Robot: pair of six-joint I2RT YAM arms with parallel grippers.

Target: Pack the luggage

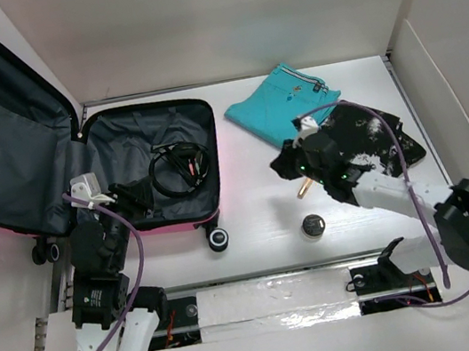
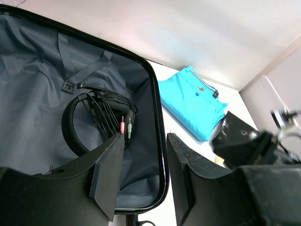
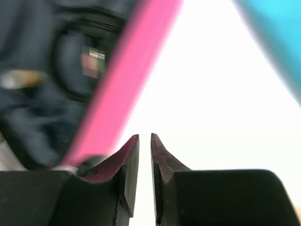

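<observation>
The pink luggage (image 1: 216,156) lies open at the left, its lid (image 1: 5,151) propped up and its grey lining (image 2: 37,94) showing. Black headphones with coiled cable (image 1: 179,167) (image 2: 94,117) lie inside. My left gripper (image 1: 134,195) (image 2: 146,136) hovers over the near left corner of the case, open and empty, and the case rim shows below between its fingers. My right gripper (image 1: 285,165) (image 3: 145,135) hangs over the bare table right of the case, jaws a thin slit apart with nothing between them. That view is blurred, with the pink shell (image 3: 122,84) ahead.
A folded turquoise garment (image 1: 285,99) (image 2: 193,106) lies at the back right. A black, white-speckled garment (image 1: 371,130) lies under my right arm. A small round dark tin (image 1: 313,227) and a tan stick-like item (image 1: 307,188) sit near the front. White walls surround the table.
</observation>
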